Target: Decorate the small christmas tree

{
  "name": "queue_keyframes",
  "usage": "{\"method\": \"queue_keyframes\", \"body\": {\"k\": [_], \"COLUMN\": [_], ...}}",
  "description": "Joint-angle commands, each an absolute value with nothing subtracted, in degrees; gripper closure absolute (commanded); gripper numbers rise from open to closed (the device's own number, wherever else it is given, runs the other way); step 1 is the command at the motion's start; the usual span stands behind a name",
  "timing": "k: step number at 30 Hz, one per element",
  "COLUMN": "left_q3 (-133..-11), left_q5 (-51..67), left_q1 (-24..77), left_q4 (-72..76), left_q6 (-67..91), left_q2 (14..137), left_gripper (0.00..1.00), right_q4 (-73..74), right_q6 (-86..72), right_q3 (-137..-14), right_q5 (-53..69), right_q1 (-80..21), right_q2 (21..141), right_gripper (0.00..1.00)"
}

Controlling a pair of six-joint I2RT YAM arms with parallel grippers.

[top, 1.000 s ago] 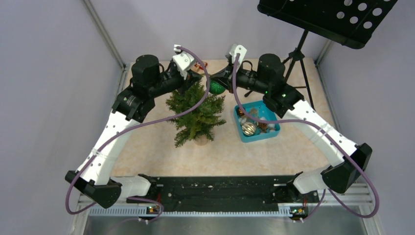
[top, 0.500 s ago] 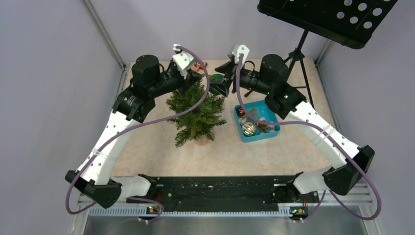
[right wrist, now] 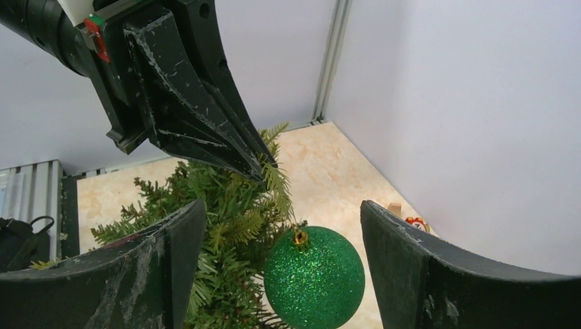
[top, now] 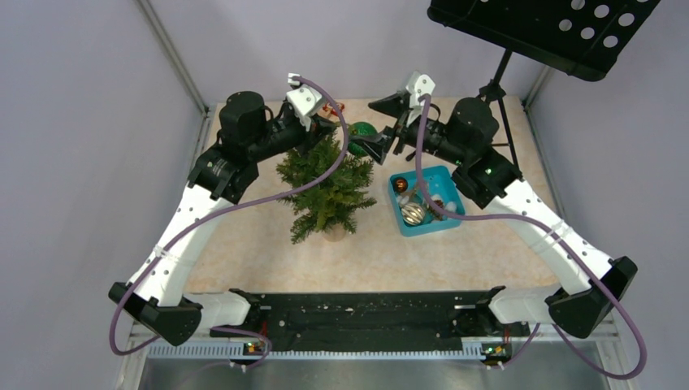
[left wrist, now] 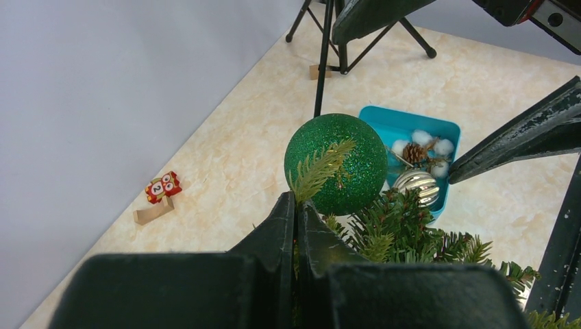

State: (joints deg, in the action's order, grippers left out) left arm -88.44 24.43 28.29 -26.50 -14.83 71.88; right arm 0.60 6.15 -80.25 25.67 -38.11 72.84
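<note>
Bauble (right wrist: 314, 277) hung at tree's (top: 325, 191) one o'clock — left hand (left wrist: 296, 202) clamps a twig (left wrist: 318, 168) — right hand (right wrist: 277, 209), apart, should back clear.

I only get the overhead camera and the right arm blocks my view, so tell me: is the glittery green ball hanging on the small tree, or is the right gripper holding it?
Observer: In the right wrist view, the glittery green ball ornament hangs by its gold cap from a branch of the small christmas tree. It sits untouched between the fingers of the open right gripper.
Operator: And the left gripper?
Observer: In the left wrist view, the left gripper is shut on a branch tip of that tree, close to the ball.
</note>
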Motion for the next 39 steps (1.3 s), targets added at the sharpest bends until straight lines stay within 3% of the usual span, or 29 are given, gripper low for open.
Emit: {"method": "queue_keyframes", "body": {"k": [1,15,21,26,33,39], "left_q3": [-86.4,-86.8,-86.8,-87.0,-87.2,-87.9], "left_q5": [24.8,24.9,24.7,25.1,25.5,26.1], "left_q1": [28.6,28.6,28.6,28.6,28.6,28.6], "left_q4": [-30.5,-30.6,-30.5,-30.6,-30.8,-31.3], "left_q6": [-13.4,-12.7,-12.6,-12.5,-12.5,-12.4], "left_q2": [72.8,72.6,72.7,72.7,73.1,73.5], "left_gripper": [0.97,0.78,0.77,0.68,0.67,0.59], "right_q4": [-2.3,-4.0,-4.0,-3.7,-3.5,-3.3], "right_q6": [5.0,2.3,2.2,2.3,2.5,2.6], "right_q3": [-79.9,-79.4,-79.5,-79.5,-79.5,-79.5], "right_q5": [24.6,25.2,25.1,25.1,25.0,25.5], "right_q1": [-37.9,-37.9,-37.9,-37.9,-37.9,-37.9], "right_q2": [71.2,71.8,71.8,71.7,71.6,71.5], "right_gripper": [0.18,0.10,0.09,0.09,0.08,0.08]}}
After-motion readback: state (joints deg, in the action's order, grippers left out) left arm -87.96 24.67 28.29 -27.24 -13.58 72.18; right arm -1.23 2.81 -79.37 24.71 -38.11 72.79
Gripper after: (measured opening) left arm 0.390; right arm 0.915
